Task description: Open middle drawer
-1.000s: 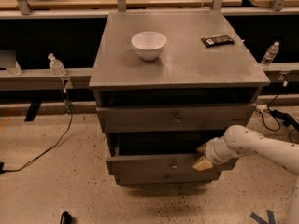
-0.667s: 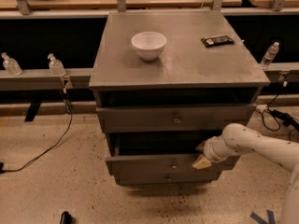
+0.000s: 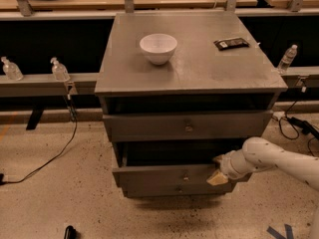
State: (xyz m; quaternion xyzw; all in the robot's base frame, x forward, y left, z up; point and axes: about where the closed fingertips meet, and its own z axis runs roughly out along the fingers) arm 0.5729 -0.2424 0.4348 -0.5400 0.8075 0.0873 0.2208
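While the single camera view looks down from the front, a grey cabinet with three drawers is seen on a speckled floor. On its flat top, a white bowl is placed left of centre, and a flat black packet lies near the back right corner, well apart from the bowl.

The top drawer is shown below the overhanging top, with a small round knob at its centre. Beneath it, the middle drawer stands part way out, so that a dark opening is visible above its front; its own knob is seen at the centre. The bottom drawer is only glimpsed as a narrow strip under it.

A white arm is extended in from the right edge. The gripper is positioned at the right end of the middle drawer's front, at its top edge. The gripper is part open.

Clear bottles are set on a rail behind the cabinet, and a black cable is trailed across the floor at left.
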